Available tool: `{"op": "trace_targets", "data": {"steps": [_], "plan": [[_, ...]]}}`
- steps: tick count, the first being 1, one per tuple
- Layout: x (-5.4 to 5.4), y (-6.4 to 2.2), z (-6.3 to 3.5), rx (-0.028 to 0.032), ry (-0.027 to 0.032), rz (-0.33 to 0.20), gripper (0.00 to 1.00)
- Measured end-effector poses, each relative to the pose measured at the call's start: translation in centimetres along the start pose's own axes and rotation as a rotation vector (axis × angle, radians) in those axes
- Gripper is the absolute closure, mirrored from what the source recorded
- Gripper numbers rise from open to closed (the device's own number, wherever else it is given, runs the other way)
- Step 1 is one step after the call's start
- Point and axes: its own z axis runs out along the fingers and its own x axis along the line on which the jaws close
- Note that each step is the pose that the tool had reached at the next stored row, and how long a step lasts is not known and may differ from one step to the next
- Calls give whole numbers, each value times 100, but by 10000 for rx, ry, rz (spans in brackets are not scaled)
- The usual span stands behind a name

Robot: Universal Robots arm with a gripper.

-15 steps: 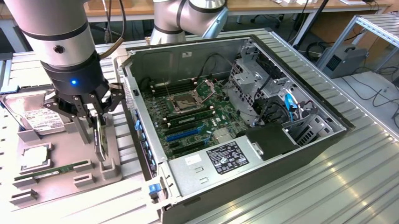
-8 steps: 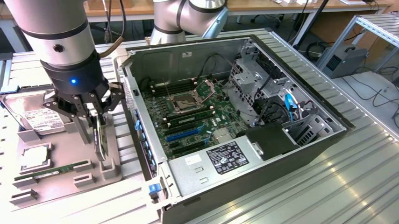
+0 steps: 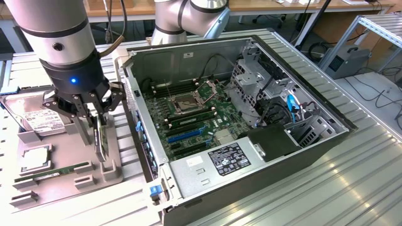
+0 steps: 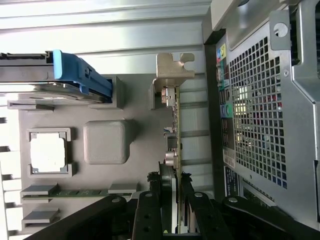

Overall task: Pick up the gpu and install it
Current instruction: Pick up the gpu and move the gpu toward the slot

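Gripper (image 3: 92, 126) closed narrowly on the gpu (image 4: 174, 125), pinching its flat faces from above, the card standing edge-on at its slot in the grey parts tray (image 3: 63, 186) beside the open computer case (image 3: 326, 136), upright presumably so that a top-down pinch is possible.

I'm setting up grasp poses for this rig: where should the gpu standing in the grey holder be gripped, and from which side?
Best grip the gpu across its two flat faces at the upper long edge, coming straight down from above: it stands on edge in the grey holder, so that edge is exposed.
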Motion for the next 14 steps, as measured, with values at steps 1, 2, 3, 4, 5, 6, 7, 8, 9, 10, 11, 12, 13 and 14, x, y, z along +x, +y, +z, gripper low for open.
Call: {"op": "trace_targets", "data": {"steps": [1, 2, 3, 4, 5, 6, 7, 8, 9, 10, 11, 12, 13, 14], "plan": [[0, 0, -3, 0, 0, 0, 73], [0, 0, -7, 0, 0, 0, 73], [0, 0, -10, 0, 0, 0, 73], [0, 0, -12, 0, 0, 0, 73], [-1, 1, -14, 0, 0, 0, 73], [0, 1, -17, 0, 0, 0, 73], [-1, 1, -19, 0, 0, 0, 73], [-1, 1, -22, 0, 0, 0, 73], [-1, 1, -24, 0, 0, 0, 73], [-1, 1, -28, 0, 0, 0, 73], [-1, 1, -31, 0, 0, 0, 73], [-1, 1, -34, 0, 0, 0, 73], [-1, 1, -37, 0, 0, 0, 73], [-1, 1, -39, 0, 0, 0, 73]]}}
